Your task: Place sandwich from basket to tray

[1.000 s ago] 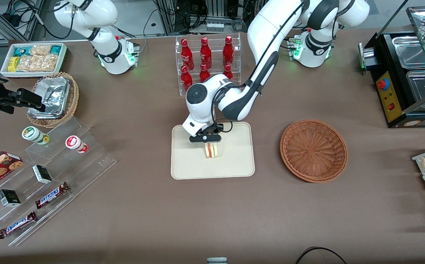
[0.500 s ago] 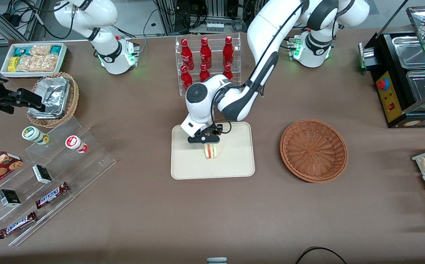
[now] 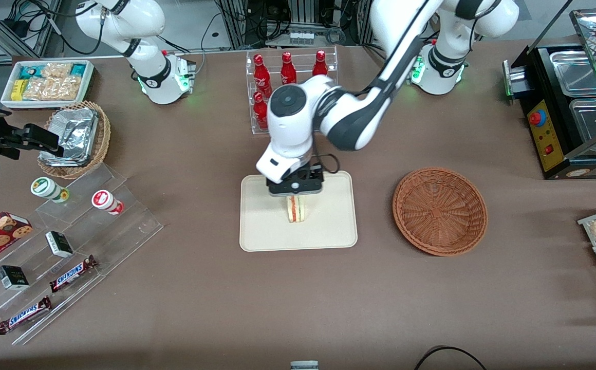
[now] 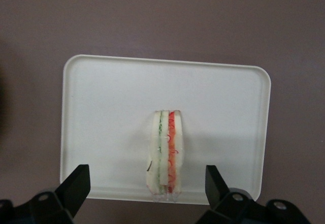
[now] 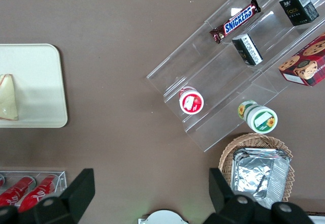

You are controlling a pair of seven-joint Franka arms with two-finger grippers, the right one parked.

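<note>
The sandwich (image 3: 296, 210) stands on edge on the cream-white tray (image 3: 329, 228), free of any grip. My left gripper (image 3: 296, 189) hangs above it, on the side away from the front camera. In the left wrist view the gripper (image 4: 145, 179) is open: its black fingers (image 4: 76, 183) are spread wide, well clear of the sandwich (image 4: 165, 153) on the tray (image 4: 101, 107). The reddish-brown basket (image 3: 439, 210) sits beside the tray toward the working arm's end, with nothing in it. The right wrist view catches the sandwich (image 5: 7, 104) and a tray corner (image 5: 40, 82).
A clear rack of red bottles (image 3: 287, 77) stands farther from the front camera than the tray. Toward the parked arm's end are a tan basket with foil (image 3: 74, 139), a white snack bin (image 3: 46, 82) and a stepped acrylic shelf (image 3: 72, 241). A black food warmer (image 3: 570, 103) stands at the working arm's end.
The left arm has lifted and its wrist has risen above the sandwich. The sandwich stays in the same spot on the tray.
</note>
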